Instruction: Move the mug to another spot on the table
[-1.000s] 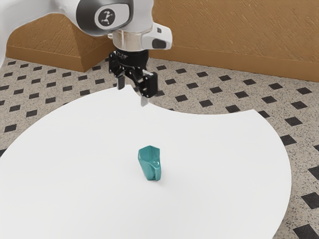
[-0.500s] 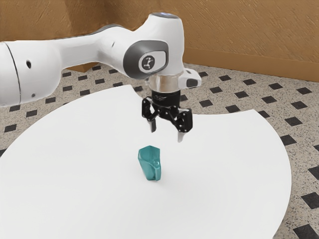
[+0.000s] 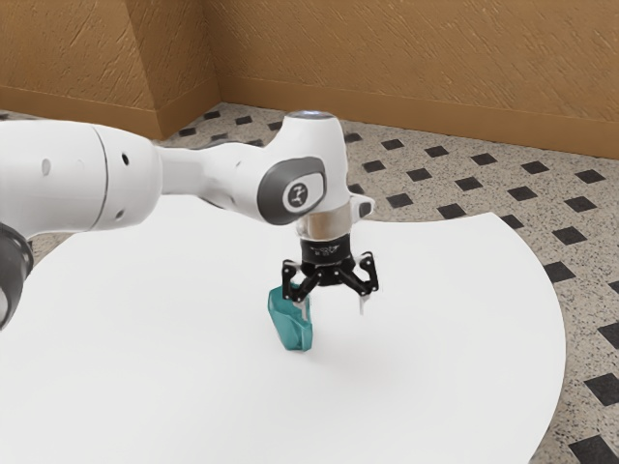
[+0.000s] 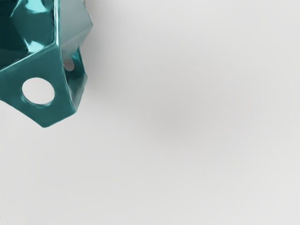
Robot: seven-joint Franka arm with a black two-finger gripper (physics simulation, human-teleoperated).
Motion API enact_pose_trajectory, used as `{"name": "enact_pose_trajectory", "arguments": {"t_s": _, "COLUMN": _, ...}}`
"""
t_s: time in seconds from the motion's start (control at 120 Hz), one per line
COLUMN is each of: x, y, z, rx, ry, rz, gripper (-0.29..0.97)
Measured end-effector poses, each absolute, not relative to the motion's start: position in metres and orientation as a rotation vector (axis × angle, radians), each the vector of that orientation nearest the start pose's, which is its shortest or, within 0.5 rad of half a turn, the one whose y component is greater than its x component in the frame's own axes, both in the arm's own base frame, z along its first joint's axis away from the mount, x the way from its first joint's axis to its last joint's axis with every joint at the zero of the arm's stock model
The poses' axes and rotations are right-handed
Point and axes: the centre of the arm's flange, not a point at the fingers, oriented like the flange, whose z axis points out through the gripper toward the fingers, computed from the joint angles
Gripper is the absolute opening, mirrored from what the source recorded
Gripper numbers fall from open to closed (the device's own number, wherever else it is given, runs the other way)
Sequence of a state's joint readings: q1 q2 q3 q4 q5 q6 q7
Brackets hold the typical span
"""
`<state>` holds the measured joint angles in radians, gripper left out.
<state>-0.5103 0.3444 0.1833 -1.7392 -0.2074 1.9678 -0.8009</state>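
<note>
Walls (image 3: 435, 58) are brown and the floor (image 3: 542, 193) is speckled tile with black diamonds, same as before. Next biggest is the round white table (image 3: 435, 319), with the mug sitting a bit toward the exterior view's left of its middle.

Big change is the arm (image 3: 145, 188). A second ago it was back near the far edge of the table, and half a second ago it was hanging over the mug with clear air under it. Now it's stretched across from the exterior view's left and has dropped right down, so the claw (image 3: 335, 309) is at mug height, close over the tabletop.

The claw is wide open, not gripping anything. One finger (image 3: 306, 311) is right at the mug's side that faces the exterior view's right, but I can't tell if it's actually touching. The other finger is out over bare table.

The teal mug (image 3: 288, 324) hasn't budged in any of the frames and is upright in the same spot. In the wrist view the mug (image 4: 42, 61) sits off to one side of the hand, its handle hole (image 4: 38, 90) facing the camera, with plain table (image 4: 197, 140) around it.
</note>
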Motion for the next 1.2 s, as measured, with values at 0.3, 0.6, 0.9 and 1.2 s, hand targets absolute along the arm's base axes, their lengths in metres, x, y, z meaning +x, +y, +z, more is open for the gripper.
{"name": "enact_pose_trajectory", "arguments": {"t_s": 0.3, "x": 0.607, "y": -0.179, "z": 0.339, "rx": -2.920, "ry": -1.329, "rz": 0.251, "gripper": 0.68}}
{"name": "enact_pose_trajectory", "arguments": {"t_s": 0.6, "x": 0.610, "y": -0.162, "z": 0.324, "rx": -2.832, "ry": -1.513, "rz": 0.265, "gripper": 0.68}}
{"name": "enact_pose_trajectory", "arguments": {"t_s": 0.9, "x": 0.617, "y": -0.151, "z": 0.304, "rx": -2.686, "ry": -1.762, "rz": 0.258, "gripper": 0.68}}
{"name": "enact_pose_trajectory", "arguments": {"t_s": 1.2, "x": 0.624, "y": -0.147, "z": 0.294, "rx": -2.571, "ry": -1.863, "rz": 0.164, "gripper": 0.68}}
